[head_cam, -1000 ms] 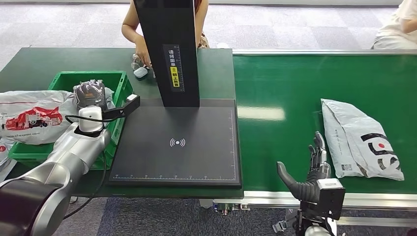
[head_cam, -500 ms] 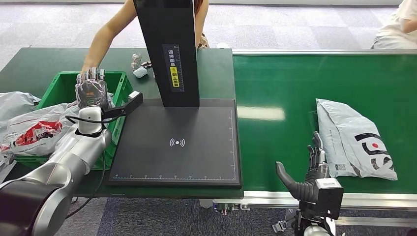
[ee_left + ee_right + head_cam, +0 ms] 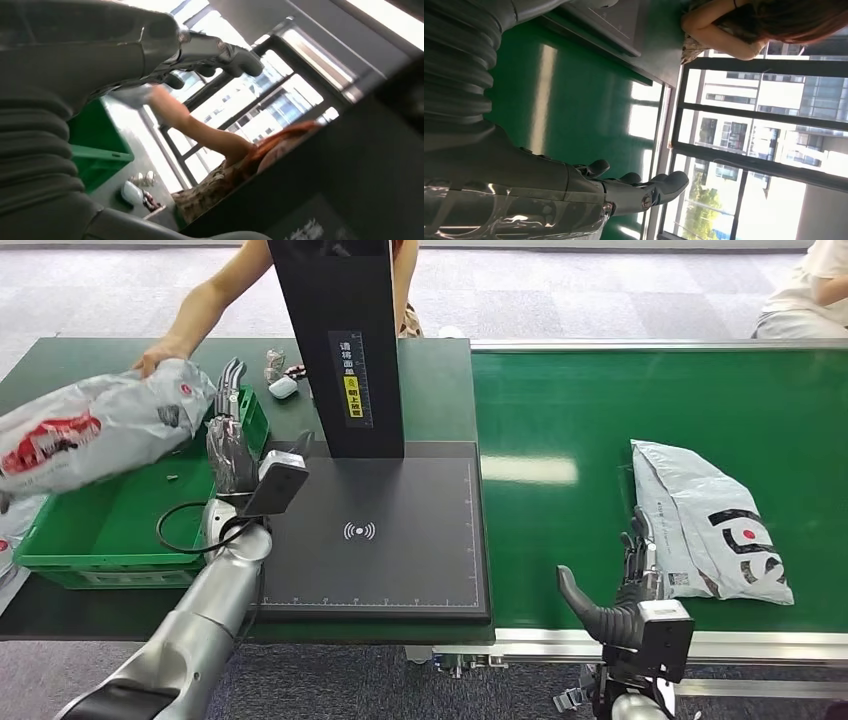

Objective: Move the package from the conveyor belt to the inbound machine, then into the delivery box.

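A grey package with a black and red logo lies on the green conveyor belt at the right. My right hand stands open at the belt's near edge, just left of the package, fingers upright. The black inbound machine has a flat scan pad and a tall post. My left hand is raised, open and holding nothing, between the green delivery box and the pad, fingers straight. A person's hand lifts a white and red bag above the box.
Small items lie on the dark table behind the box. The person's arm reaches over the far table edge. Another person sits at the far right beyond the belt.
My left hand has come out of the delivery box and moved toward the pad. The person lifted the white bag out of the box. The grey package rode the belt slightly leftward.
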Available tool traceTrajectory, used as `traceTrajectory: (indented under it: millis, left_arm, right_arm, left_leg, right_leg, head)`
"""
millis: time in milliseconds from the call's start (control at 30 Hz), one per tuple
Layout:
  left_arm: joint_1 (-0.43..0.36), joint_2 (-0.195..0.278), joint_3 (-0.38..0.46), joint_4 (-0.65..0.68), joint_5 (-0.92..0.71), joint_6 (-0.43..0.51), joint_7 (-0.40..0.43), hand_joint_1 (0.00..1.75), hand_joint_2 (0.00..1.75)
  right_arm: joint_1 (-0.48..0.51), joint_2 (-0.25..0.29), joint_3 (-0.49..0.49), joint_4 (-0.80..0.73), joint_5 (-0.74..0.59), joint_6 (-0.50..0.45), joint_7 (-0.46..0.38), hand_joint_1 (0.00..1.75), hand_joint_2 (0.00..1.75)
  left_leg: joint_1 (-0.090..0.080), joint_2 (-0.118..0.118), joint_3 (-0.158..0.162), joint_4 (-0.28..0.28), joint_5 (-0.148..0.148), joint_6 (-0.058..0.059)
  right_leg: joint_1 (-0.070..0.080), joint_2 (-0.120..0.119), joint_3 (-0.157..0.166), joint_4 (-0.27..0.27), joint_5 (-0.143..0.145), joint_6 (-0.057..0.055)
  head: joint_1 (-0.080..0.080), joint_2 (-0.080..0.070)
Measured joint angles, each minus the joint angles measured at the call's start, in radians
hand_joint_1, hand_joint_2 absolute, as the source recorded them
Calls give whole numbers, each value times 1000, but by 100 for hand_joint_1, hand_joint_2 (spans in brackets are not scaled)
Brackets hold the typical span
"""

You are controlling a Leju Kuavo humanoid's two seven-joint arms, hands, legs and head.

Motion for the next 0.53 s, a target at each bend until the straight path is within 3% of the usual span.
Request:
traceTrajectory:
  millis: [67, 133, 267, 400, 533]
  left_arm:
    - [79, -2, -70, -125, 154, -52, 25, 0, 0]
    - [149, -2, -140, -232, 250, -160, 49, 0, 0]
    - [240, -2, -223, -362, 320, -369, 105, 0, 175]
    - [291, -2, -248, -408, 352, -528, 154, 0, 175]
    - [323, -2, -252, -415, 352, -591, 180, 0, 175]
  right_arm:
    - [-1, -2, 0, 8, -3, -3, -5, 0, 175]
    - [-4, -3, 0, 13, -3, -5, -9, 0, 175]
    - [-12, -3, 0, 25, -1, 3, -11, 0, 175]
    - [-20, -4, 9, 38, 10, 22, -11, 0, 175]
    - [-27, -4, 21, 52, 18, 36, -11, 0, 175]
  left_leg:
    - [0, -2, 0, 0, 0, 0]
    - [0, -5, -1, 0, 0, 0]
    - [0, -4, 0, 0, -1, -1]
    - [1, -4, 0, 0, -1, -1]
    - [1, -4, 0, 0, -1, -1]
  right_leg:
    - [0, -1, 0, 0, -1, 1]
    - [0, -4, 1, 0, -3, 2]
    - [1, -3, 1, 0, -4, 2]
    - [1, -3, 1, 0, -4, 2]
    - [1, -3, 1, 0, -4, 1]
  head:
    - [0, 0]
    - [0, 0]
    - [0, 0]
    - [0, 0]
    - [0, 0]
